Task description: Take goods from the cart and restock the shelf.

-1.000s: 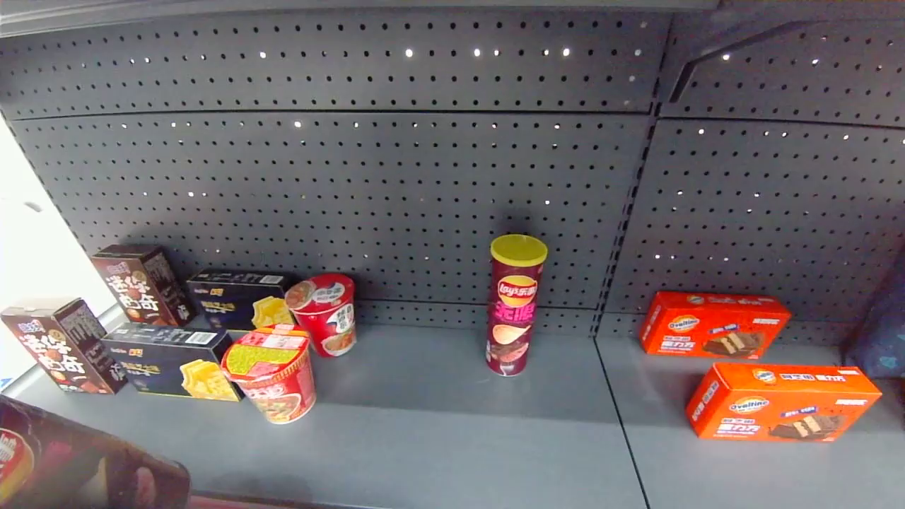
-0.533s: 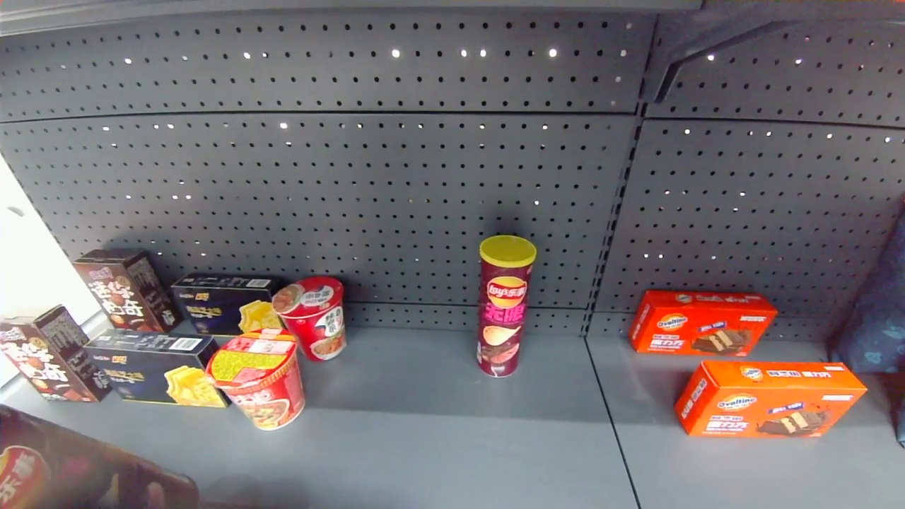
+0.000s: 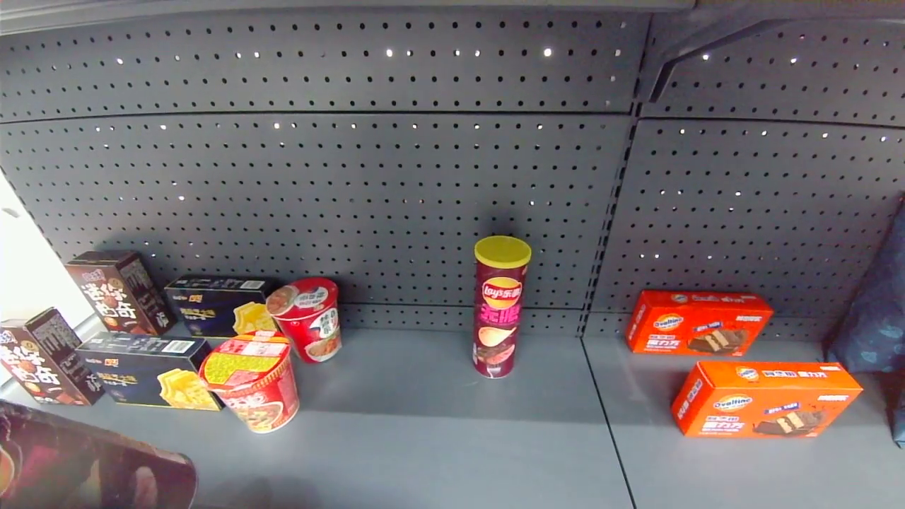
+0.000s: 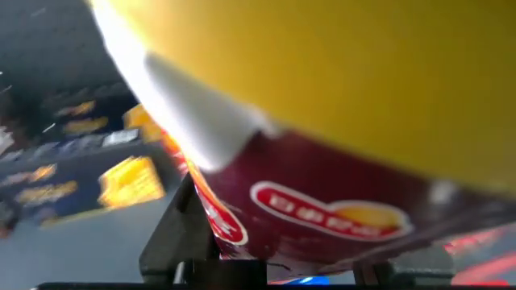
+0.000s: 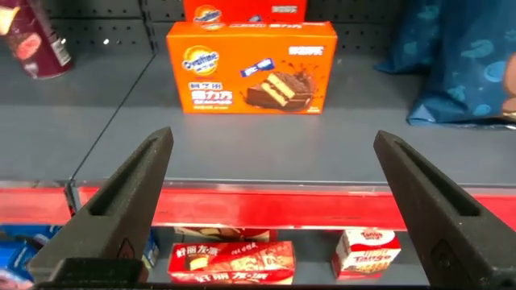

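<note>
Maroon cardboard tube of crisps with a yellow plastic lid (image 4: 322, 201): that is what my left fingers (image 4: 179, 242) are clamped on. In the head view the tube (image 3: 92, 470) lies tilted at the near left corner of the grey metal shelf (image 3: 438, 438), not yet set down.

My right fingers (image 5: 121, 209) are spread wide with nothing between them. They hang before the shelf's front edge, facing the nearer orange cardboard cake box (image 5: 250, 64).

A matching upright crisp tube (image 3: 500, 305) stands alone on the shelf against the perforated back panel. To its left are two red noodle cups (image 3: 251, 382) and several dark boxes (image 3: 145, 360). To its right lie the two orange boxes, one behind the other.

I judge the restock partly done. Each kind of good has a place, and the bare stretch in front of and beside the standing tube looks like the natural spot for the one I hold. Left to do: carry it across, stand it upright and let go. How much remains in the cart I cannot tell.
</note>
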### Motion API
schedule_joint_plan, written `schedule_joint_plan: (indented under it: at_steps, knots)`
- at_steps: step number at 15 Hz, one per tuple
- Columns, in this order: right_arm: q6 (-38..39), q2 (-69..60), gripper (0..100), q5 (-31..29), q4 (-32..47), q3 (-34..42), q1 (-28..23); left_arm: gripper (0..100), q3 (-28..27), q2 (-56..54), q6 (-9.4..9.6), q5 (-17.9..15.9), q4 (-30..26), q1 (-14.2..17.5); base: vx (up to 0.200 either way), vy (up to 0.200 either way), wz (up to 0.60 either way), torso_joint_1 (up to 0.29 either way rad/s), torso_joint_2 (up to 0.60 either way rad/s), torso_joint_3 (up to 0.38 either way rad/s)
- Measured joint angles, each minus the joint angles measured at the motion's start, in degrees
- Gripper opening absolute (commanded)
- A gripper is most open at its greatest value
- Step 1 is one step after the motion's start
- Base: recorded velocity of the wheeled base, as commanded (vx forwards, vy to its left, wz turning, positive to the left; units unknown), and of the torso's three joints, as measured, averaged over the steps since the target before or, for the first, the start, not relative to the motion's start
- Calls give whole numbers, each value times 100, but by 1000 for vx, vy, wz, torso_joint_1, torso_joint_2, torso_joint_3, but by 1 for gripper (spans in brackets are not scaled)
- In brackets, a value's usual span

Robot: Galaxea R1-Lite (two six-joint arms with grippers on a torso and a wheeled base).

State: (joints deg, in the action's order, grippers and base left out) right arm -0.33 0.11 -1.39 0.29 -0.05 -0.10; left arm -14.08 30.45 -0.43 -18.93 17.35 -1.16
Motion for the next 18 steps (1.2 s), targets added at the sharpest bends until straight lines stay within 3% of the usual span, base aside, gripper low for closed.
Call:
schedule_joint_plan:
  at_steps: [3, 5, 7, 10, 13, 16, 18]
  knots:
    - [-78, 11, 100, -17, -11, -113, 0, 0, -113, -422, 162, -83, -774, -443, 0, 0, 0, 0, 0, 0]
    - [-60, 302, 100, 139, 4, -797, 39, 0, -133, -691, 354, -94, -1242, -518, 0, 0, 0, 0, 0, 0]
    - [-108, 1135, 100, 636, 66, -1701, 167, 0, -171, -877, 422, -33, -1295, -529, 0, 0, 0, 0, 0, 0]
    - [-380, 3082, 100, 1520, -48, -2762, 900, 0, -435, -1097, 414, 57, -1742, -484, 0, 0, 0, 0, 0, 0]
    - [-377, 4702, 100, 1994, -1033, -3057, 2065, 0, -603, -1136, 344, 5, -1944, -495, 0, 0, 0, 0, 0, 0]
    - [-374, 6210, 100, 2091, -1986, -3093, 2528, 0, -645, -920, 118, -33, -1882, -592, 0, 0, 0, 0, 0, 0]
    - [-385, 7114, 100, 2137, -2317, -3277, 2672, 0, -667, -785, 74, -37, -1876, -650, 0, 0, 0, 0, 0, 0]
